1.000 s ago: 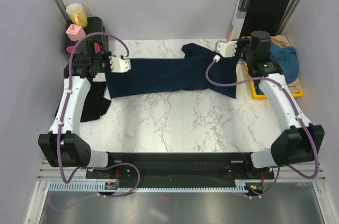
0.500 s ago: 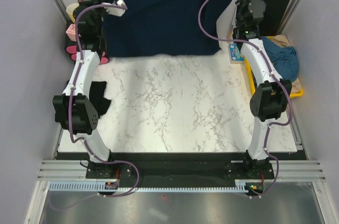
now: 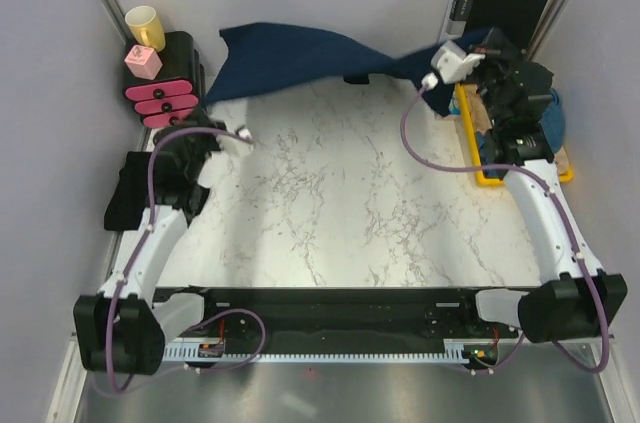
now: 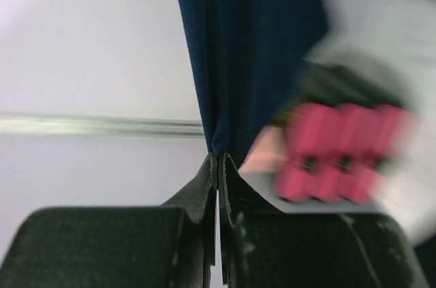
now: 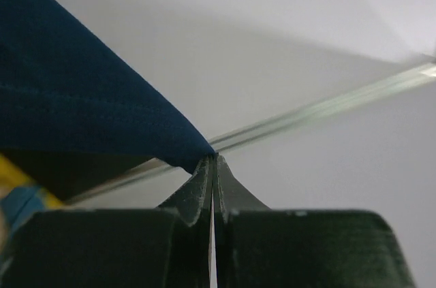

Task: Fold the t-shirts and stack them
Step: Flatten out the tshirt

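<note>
The dark navy t-shirt [image 3: 300, 53] hangs spread in the air over the back of the table, stretched between both grippers. My left gripper [image 3: 207, 109] is shut on its lower left corner; the left wrist view shows the cloth [image 4: 238, 50] pinched at the fingertips [image 4: 219, 158]. My right gripper [image 3: 488, 45] is shut on its right corner, and the cloth [image 5: 82, 104] runs from the tips [image 5: 214, 158]. A black shirt [image 3: 125, 198] lies at the table's left edge. A medium-blue shirt [image 3: 552, 125] lies in the yellow tray [image 3: 485, 175].
A black orange-edged folder [image 3: 505, 13] leans at the back right. A yellow cup [image 3: 145, 25] and pink block [image 3: 143, 61] sit on a black stand with pink pieces [image 3: 160, 98] at the back left, blurred in the left wrist view [image 4: 340, 155].
Both arms have come up and forward from a reach at the back. The navy shirt, spread wide before, now billows between the grippers.
</note>
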